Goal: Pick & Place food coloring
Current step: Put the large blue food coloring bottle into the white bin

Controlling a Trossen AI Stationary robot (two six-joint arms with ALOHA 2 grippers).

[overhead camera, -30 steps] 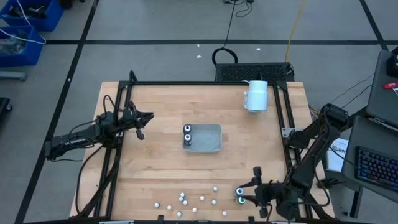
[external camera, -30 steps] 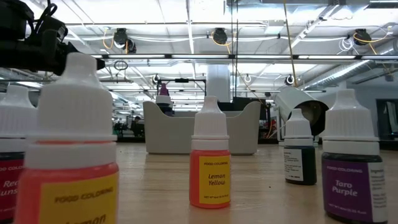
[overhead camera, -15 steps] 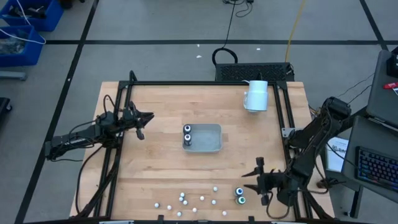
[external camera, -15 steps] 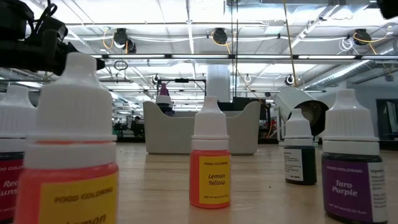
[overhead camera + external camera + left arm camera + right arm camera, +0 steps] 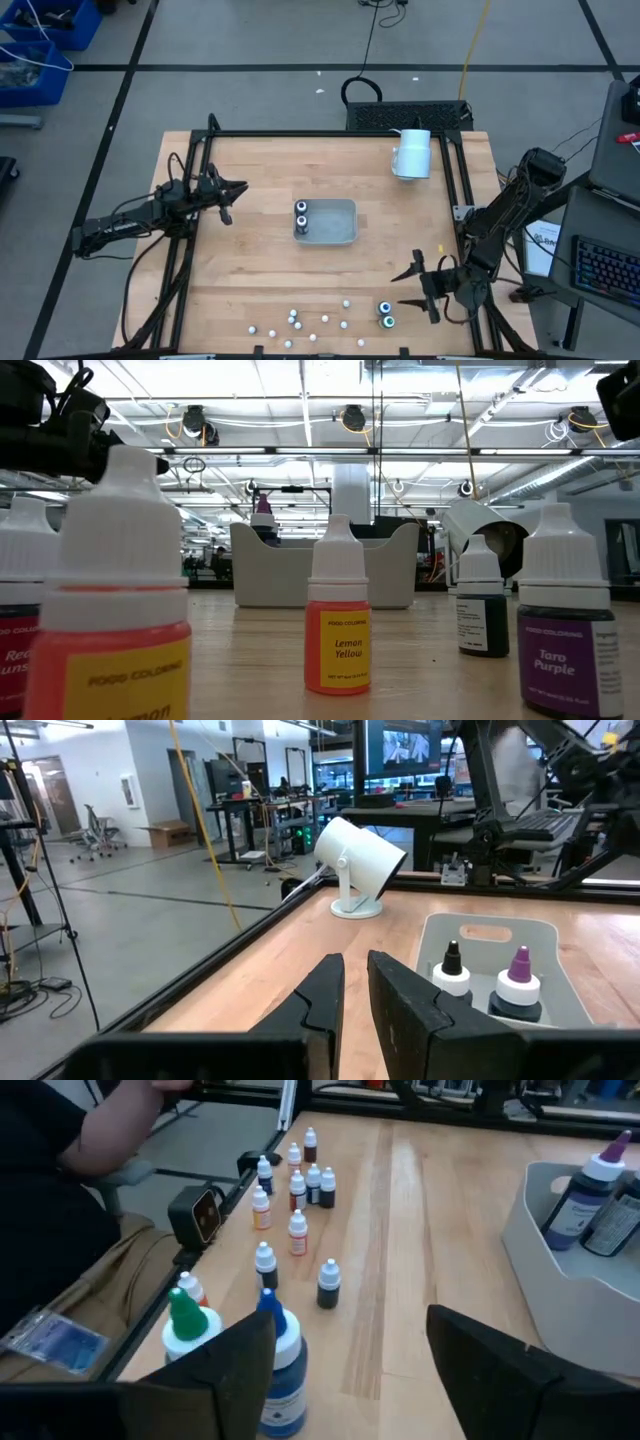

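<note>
Two larger food coloring bottles, blue-capped and green-capped, white-collared, standing just ahead of the right gripper, wide open and empty. Small white-capped bottles scattered farther beyond. Left gripper nearly closed, empty.

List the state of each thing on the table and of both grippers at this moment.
Tray: upright, holding two bottles at its left end.
Two large bottles: standing on the table, ungripped.
Small bottles: standing scattered near the table's front edge.
White cylinder: tipped on its stand.
Right gripper: open, raised beside the large bottles.
Left gripper: shut, empty, waiting at left.
</note>
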